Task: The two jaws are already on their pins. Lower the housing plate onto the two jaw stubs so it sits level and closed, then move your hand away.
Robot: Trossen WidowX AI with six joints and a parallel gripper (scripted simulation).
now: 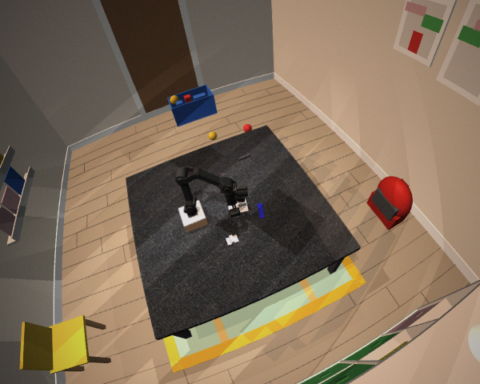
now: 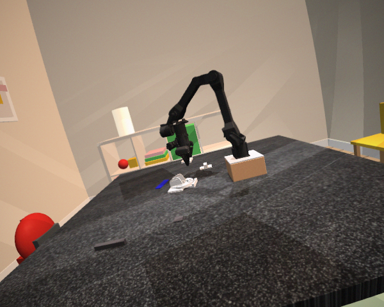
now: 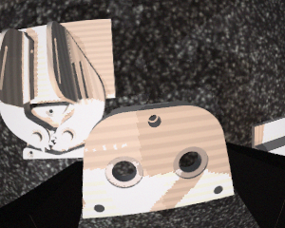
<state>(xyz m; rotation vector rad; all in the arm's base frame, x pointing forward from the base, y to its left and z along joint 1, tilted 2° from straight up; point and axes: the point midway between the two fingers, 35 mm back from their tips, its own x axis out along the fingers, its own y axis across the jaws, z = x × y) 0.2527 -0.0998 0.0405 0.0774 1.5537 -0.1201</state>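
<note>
The housing plate (image 3: 152,138), pale and rounded at one end with two large ringed holes and three small ones, is between the black fingers of my gripper (image 3: 153,160) (image 2: 187,162) (image 1: 238,202). My gripper is shut on it, above the table. The white gripper base (image 3: 102,43) (image 2: 175,190) lies on the table, toward the upper left in the wrist view. Its two jaws (image 3: 71,66) (image 2: 177,180) stand up side by side, with two round stubs near their lower ends. The plate is off to the side of the stubs, not over them. The top view shows the base partly hidden under my hand.
A small white bracket (image 1: 232,239) (image 2: 205,166) (image 3: 271,135) stands on the table beside my hand. A blue strip (image 1: 260,210) (image 2: 161,184) lies beyond the base. A dark bar (image 1: 244,157) (image 2: 109,244) and a small dark piece (image 2: 178,219) lie farther off. The arm stands on a box (image 2: 248,169).
</note>
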